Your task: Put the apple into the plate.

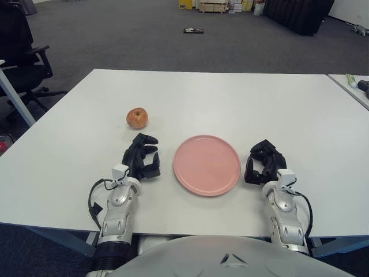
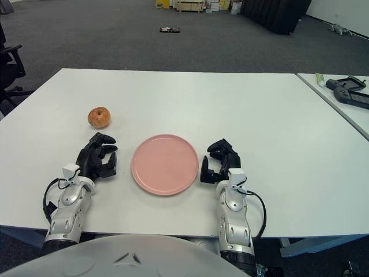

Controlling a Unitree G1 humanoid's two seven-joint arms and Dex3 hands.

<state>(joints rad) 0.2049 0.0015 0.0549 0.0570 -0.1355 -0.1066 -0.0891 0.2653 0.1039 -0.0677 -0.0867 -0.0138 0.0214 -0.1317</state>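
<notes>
Lying beyond left hand (image 1: 142,158) fingertips, apple (image 1: 137,118), apart, untouched

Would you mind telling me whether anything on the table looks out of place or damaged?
Nothing stands out. The apple sits whole beyond the left hand, the plate lies flat between both hands, right hand beside it.

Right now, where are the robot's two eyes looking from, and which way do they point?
Left eye view: sits on the robot's head, faces forward and down at the white table; shows the left hand, the right hand, both forearms and the chest.
Right eye view: sits just beside it, facing the same way; shows the same hands, forearms and chest, with everything shifted left.
Both share: the apple beyond the left hand and the pink plate between the hands.
</notes>
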